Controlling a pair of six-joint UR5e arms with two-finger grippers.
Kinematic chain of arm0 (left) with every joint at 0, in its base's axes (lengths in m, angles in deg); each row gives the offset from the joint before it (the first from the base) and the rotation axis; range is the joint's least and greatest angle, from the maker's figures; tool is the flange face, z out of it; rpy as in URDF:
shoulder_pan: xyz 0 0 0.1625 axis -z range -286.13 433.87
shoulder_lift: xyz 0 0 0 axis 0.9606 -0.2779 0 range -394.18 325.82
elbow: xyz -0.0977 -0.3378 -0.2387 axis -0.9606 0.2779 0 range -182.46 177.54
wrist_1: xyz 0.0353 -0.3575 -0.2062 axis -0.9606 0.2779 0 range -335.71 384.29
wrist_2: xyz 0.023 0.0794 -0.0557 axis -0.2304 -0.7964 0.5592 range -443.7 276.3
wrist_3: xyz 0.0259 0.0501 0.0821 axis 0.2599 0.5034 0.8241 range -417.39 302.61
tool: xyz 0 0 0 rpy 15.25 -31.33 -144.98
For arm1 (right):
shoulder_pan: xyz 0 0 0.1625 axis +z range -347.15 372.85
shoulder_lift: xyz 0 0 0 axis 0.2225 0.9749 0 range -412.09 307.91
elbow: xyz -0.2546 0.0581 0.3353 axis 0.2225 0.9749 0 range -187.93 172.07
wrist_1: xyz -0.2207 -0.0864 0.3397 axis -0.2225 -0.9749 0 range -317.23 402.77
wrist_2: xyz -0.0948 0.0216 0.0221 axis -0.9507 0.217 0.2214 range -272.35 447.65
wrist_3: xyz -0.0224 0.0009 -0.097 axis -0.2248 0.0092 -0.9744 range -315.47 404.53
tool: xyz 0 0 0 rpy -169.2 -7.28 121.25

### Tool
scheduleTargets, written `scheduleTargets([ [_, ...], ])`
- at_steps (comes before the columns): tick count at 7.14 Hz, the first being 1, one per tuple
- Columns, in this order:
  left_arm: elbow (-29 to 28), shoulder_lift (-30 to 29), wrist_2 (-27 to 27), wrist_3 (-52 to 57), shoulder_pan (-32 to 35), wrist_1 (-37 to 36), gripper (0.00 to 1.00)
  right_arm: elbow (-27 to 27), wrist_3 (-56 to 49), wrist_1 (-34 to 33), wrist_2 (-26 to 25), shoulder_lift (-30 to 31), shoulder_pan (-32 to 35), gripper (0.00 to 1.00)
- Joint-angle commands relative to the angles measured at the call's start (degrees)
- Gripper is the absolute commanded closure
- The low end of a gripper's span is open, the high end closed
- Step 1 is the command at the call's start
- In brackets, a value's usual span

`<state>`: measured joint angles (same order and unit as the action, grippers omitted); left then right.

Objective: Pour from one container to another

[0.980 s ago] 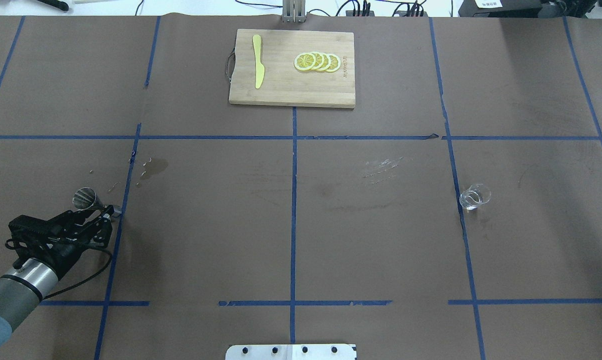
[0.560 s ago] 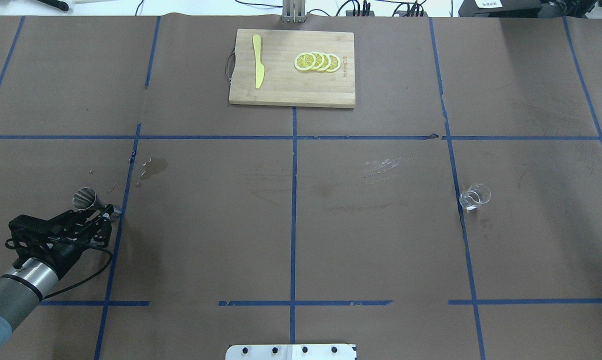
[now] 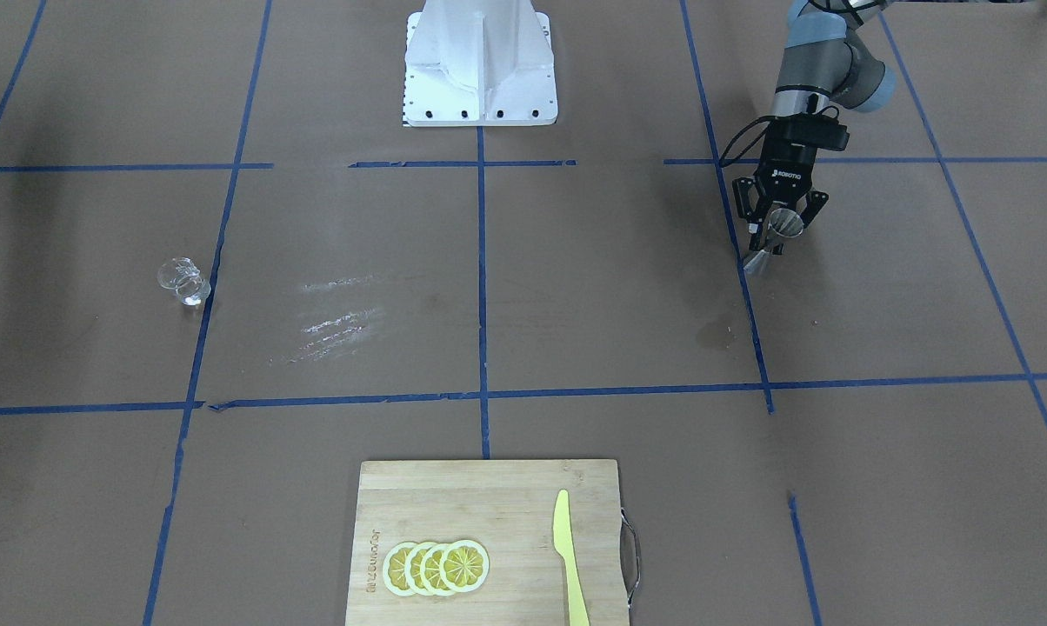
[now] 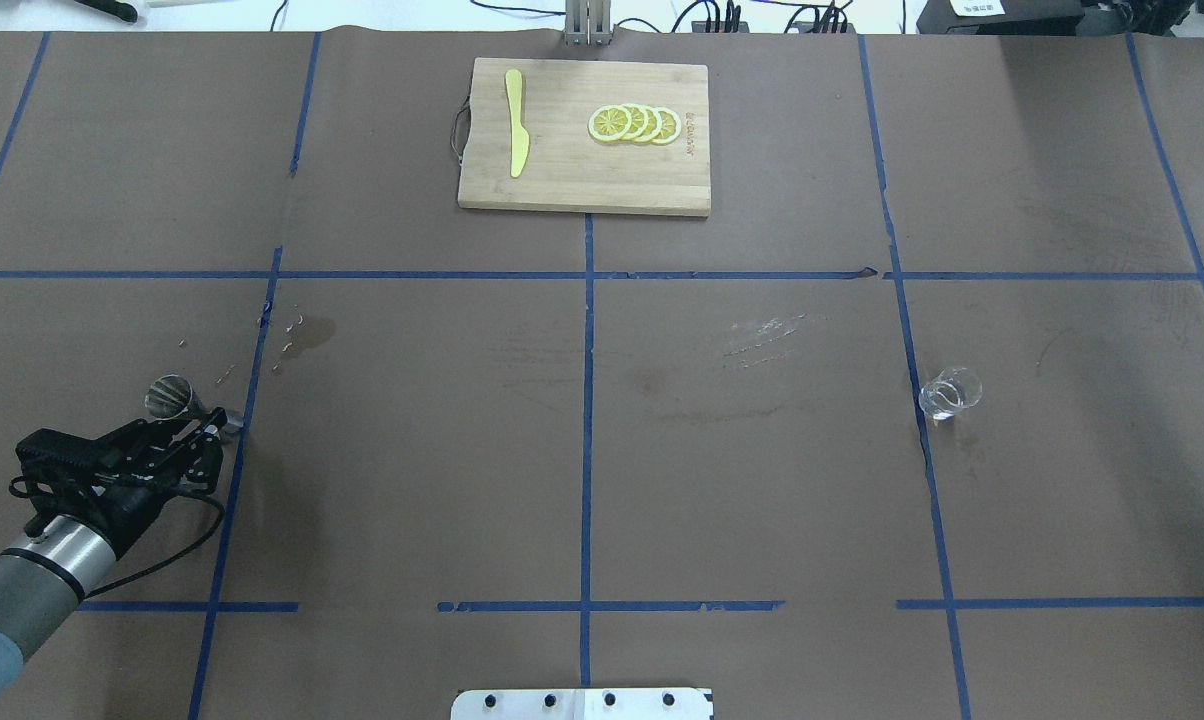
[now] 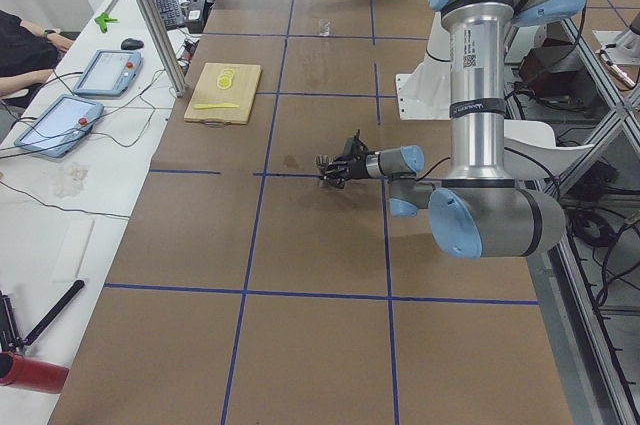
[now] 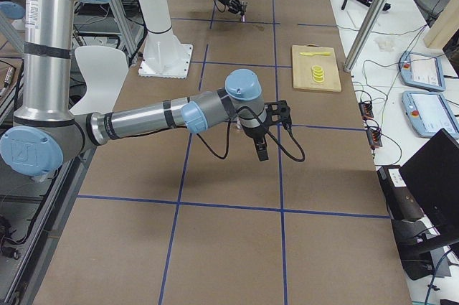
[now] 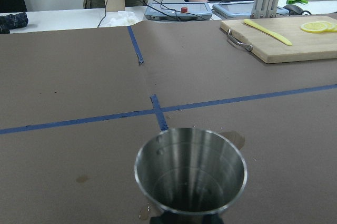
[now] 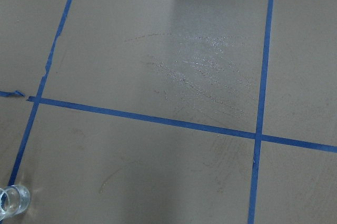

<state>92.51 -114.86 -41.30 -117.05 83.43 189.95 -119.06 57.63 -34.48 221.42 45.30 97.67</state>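
Overhead exterior view: the left hand is closing on the metal jigger.
The little glass sits far away on the desk. The right hand is open.

left arm: silver tube, pale-blue joint caps | left gripper: black, white lettering | cable: black, looped

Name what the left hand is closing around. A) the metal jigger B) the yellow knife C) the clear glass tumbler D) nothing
A: the left hand is closing around the narrow waist of the jigger, while the glass tumbler stands untouched far from it.
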Motion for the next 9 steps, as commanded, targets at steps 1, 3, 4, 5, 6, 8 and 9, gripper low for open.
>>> scheduleTargets([
  [1,0.3,0.0,0.0,0.0,0.0,0.0,0.58,0.0,0.0,0.0,0.0,0.0,0.0,0.00],
  [3,0.6,0.0,0.0,0.0,0.0,0.0,0.79,0.0,0.0,0.0,0.0,0.0,0.0,0.00],
  [4,0.6,0.0,-0.1,0.0,0.0,0.1,0.96,-0.1,0.0,0.0,0.0,0.0,0.0,0.00],
  [5,0.7,0.0,-0.1,0.0,0.1,0.3,1.00,-0.1,0.0,0.0,0.0,0.0,0.1,0.00],
  [6,0.6,0.1,-0.1,0.3,0.1,2.5,1.00,-0.1,0.0,0.0,0.1,0.0,0.1,0.00],
  [8,0.5,0.4,-0.1,1.8,0.2,4.7,1.00,-0.1,0.0,0.0,0.0,0.0,0.2,0.00],
  [9,0.5,0.2,-0.3,7.8,0.2,4.8,1.00,-0.1,0.0,0.0,0.0,0.0,0.2,0.00],
])
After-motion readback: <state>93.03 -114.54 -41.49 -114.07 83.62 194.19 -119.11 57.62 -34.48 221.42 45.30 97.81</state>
